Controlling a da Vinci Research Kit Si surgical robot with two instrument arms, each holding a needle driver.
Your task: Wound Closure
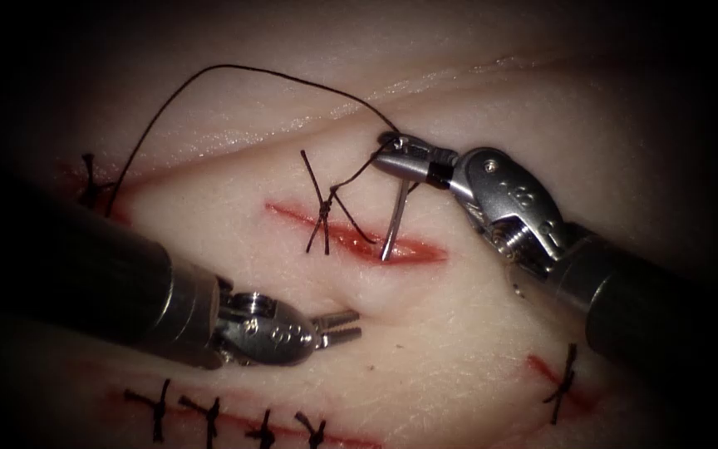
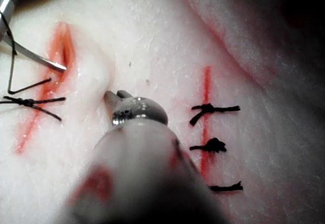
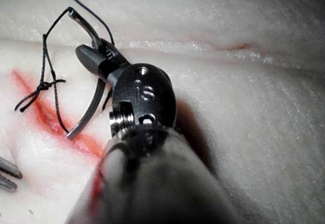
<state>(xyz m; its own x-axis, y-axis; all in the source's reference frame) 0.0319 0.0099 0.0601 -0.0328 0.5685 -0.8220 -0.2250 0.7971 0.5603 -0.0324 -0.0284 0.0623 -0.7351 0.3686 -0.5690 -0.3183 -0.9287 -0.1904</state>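
On the tissue (image 1: 459,333) runs a red cut (image 1: 351,237), with one knotted stitch (image 1: 326,208) across its left half. My right tool (image 1: 390,155) is shut on the curved needle (image 1: 394,220) near its tail. The needle hangs downward, and its tip touches the cut right of the stitch; I cannot tell whether it has entered. The right wrist view shows the same grip (image 3: 89,54) and needle (image 3: 91,107). Dark thread (image 1: 209,71) arcs from the tail up and away to the left. My left tool (image 1: 341,326) hovers below the cut, open and holding nothing; its tip (image 2: 109,98) lies clear of the needle (image 2: 40,59), below and to its left.
A lower cut (image 1: 209,411) carries several knotted stitches. Another short stitched cut (image 1: 563,382) lies at the lower right, and one stitch (image 1: 89,175) at the far left. A pale fold of tissue (image 1: 459,79) runs behind the cut.
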